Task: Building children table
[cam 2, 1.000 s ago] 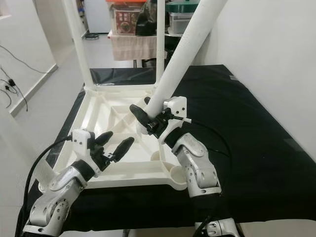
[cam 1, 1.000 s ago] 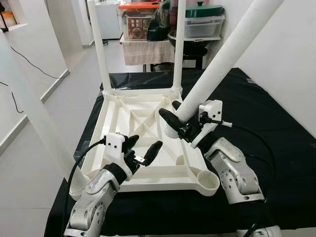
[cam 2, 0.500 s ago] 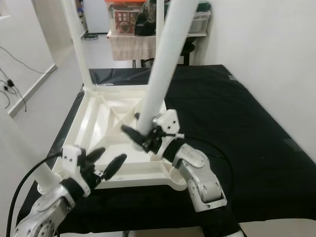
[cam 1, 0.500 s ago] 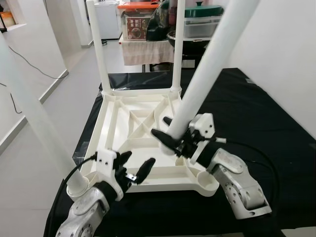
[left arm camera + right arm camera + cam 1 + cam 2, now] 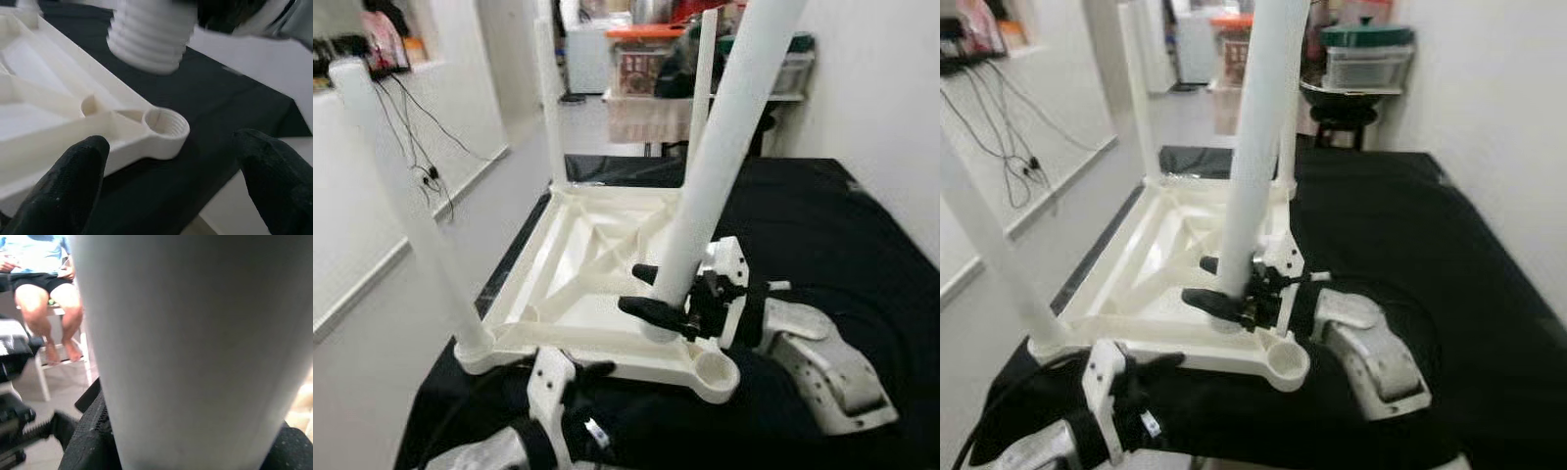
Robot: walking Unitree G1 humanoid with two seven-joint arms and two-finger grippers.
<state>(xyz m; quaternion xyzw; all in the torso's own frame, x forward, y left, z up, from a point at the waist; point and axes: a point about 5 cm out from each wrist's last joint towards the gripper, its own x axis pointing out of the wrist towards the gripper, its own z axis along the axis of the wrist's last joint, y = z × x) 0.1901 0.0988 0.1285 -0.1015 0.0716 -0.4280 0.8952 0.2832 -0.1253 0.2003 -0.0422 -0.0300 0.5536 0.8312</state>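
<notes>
Left eye view: black-clothed table (image 5: 842,225), white walls; right gripper (image 5: 651,294) clamps leg (image 5: 715,166), left gripper (image 5: 171,181) spread.

White walls (image 5: 1489,88), grey floor (image 5: 499,186), black tabletop (image 5: 1400,225).

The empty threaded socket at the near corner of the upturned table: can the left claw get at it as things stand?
Probably yes. The left claw is open and looks straight at the empty socket, with only black cloth between. The leg held by the right claw hangs above and beside it, not over the opening.
</notes>
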